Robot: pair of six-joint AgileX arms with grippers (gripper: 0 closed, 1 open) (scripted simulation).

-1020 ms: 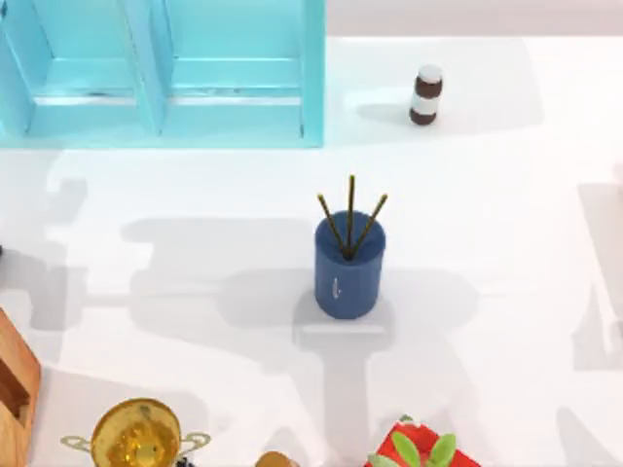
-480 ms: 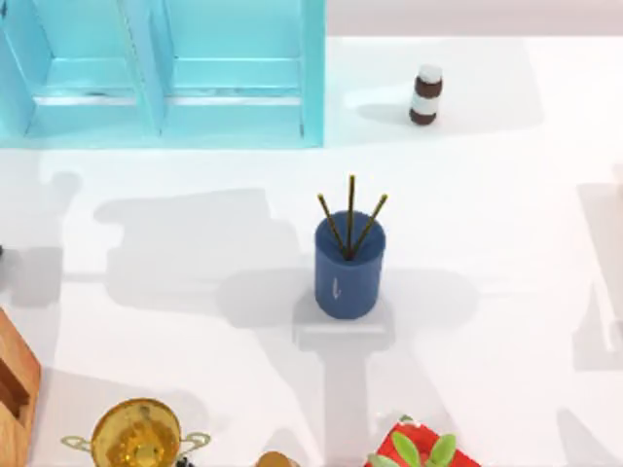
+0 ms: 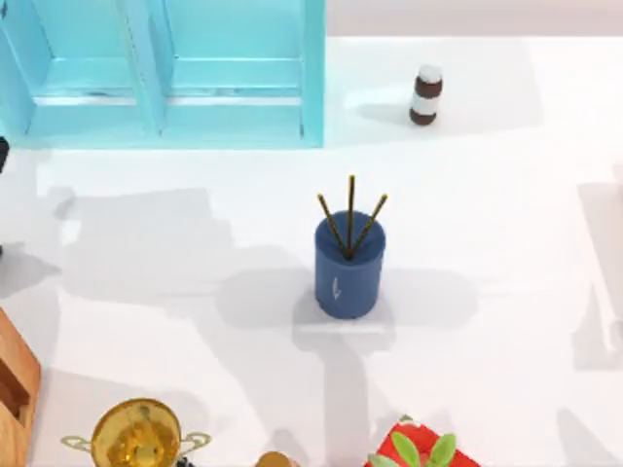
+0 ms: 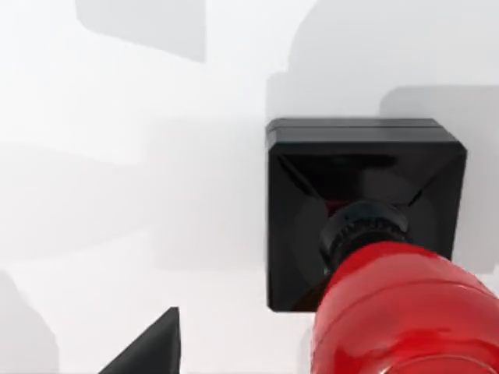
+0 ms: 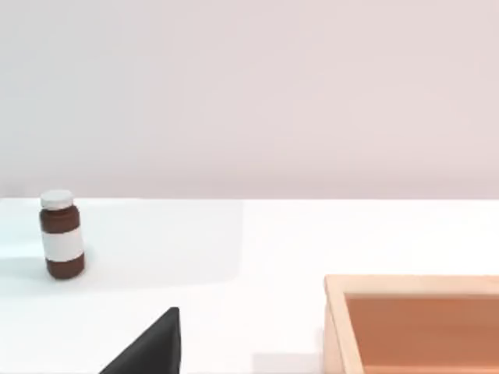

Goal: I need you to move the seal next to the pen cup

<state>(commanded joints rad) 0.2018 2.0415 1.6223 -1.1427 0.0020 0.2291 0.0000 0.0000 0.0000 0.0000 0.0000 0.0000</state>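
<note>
Left tool [image 4: 148, 351] poised above the seal [image 4: 362, 210], looking straight down on it; a dark wedge of the tool at the frame's edge, off to one side of the stamp and not touching it; spread or pressed together: cannot tell from these views; nothing seen pinched. Seal standing upright on the white tabletop [image 4: 93, 195], glossy red knob [image 4: 398, 312] nearest the wrist camera, black square base [image 4: 296, 234] flat below it and casting its own shadow, so judged resting free and not yet lifted. Probably lined up this way for a descent from above, with the knob the likely thing to grip.

Pen cup [image 3: 348, 268] upright about mid-tabletop, three thin pencils [image 3: 350, 219] fanning out of its mouth, a pale mark on its side; bare white surface on every side of it, so room for the seal to be set down just beside it. How far the seal stands from the pen cup: cannot tell.

Around the pen cup: brown-and-white bottle [image 3: 425, 94] well behind it and to the right; pale blue cabinet [image 3: 165, 73] behind it and to the left; golden trophy [image 3: 136, 436] in front of it and to the left; wooden box [image 3: 15, 389] further left again; red item with green leaves [image 3: 423, 449] in front of it.

Right tool [image 5: 148, 351] parked low and idle, facing the bottle and a wooden box; its state likewise cannot tell.
</note>
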